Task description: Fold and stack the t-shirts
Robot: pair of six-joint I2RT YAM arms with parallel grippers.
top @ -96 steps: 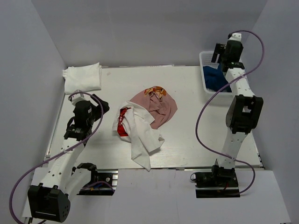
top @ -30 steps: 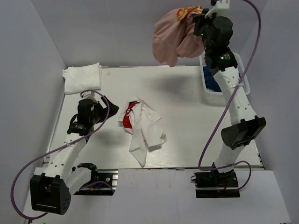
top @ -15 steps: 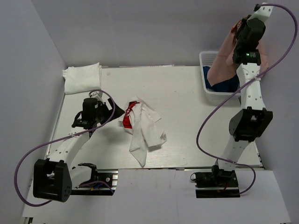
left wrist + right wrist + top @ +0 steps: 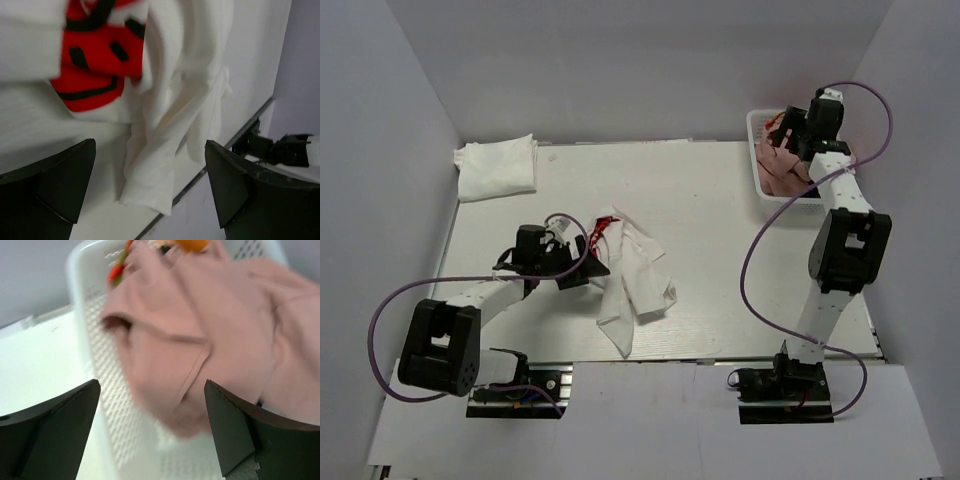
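Note:
A crumpled white t-shirt (image 4: 638, 285) with a red print (image 4: 590, 252) lies near the middle of the table. My left gripper (image 4: 586, 266) is at its left edge, low over the table and open. In the left wrist view the same white t-shirt (image 4: 175, 125) and its red print (image 4: 95, 70) fill the space ahead of the wide-apart fingers (image 4: 55, 190). A pink t-shirt (image 4: 778, 170) lies in the white basket (image 4: 790, 199). My right gripper (image 4: 784, 138) hovers open just above it, holding nothing. The pink t-shirt (image 4: 200, 340) shows loose below the spread fingers (image 4: 240, 435).
A folded white t-shirt (image 4: 496, 166) rests at the back left corner. The basket's mesh wall (image 4: 100, 385) stands against the back right. Purple cables loop beside both arms. The table's front edge (image 4: 210, 165) runs just beyond the white t-shirt.
The right arm swung the pink t-shirt from high in the air over to the basket and let it go there. The left gripper slid right up to the white t-shirt.

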